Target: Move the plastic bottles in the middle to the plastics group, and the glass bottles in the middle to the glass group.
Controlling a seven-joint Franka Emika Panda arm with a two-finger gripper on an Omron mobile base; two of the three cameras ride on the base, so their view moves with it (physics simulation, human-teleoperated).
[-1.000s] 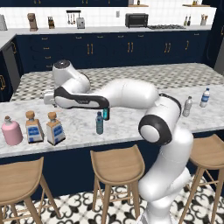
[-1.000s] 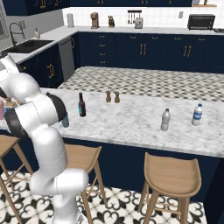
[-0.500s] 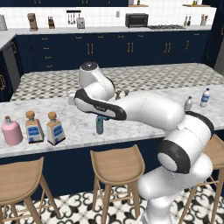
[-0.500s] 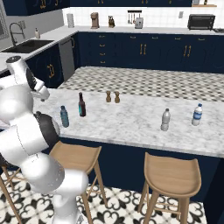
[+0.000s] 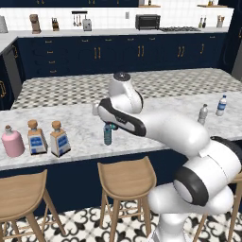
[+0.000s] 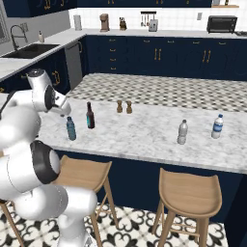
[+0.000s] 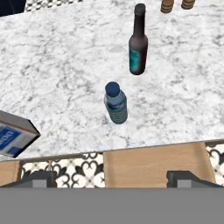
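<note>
Left base: arm swung right off the glass group [image 5: 35, 139]; now over teal bottle [image 5: 108, 134].
Right base: teal bottle [image 6: 71, 129] beside dark bottle [image 6: 89, 116], mid-counter.
Hand: gripper [image 7: 109, 177] apart, empty; teal bottle [image 7: 116, 103] likely next.

Kitchen — marble island [image 5: 75, 123], stools [image 5: 126, 176]

Left base view: behind-left of the arm, looks forward and down across the tabletop [image 5: 75, 142] toward the back wall cabinets. Right base view: behind-right, same tabletop [image 6: 144, 130], sink side at left. Hand view: close, steep look down at the tabletop [image 7: 65, 65] edge. All three share the teal-blue bottle [image 5: 108, 134] [image 6: 71, 129] [image 7: 116, 103]; right base and hand views share the dark slim bottle [image 6: 89, 115] [image 7: 138, 41].
</note>
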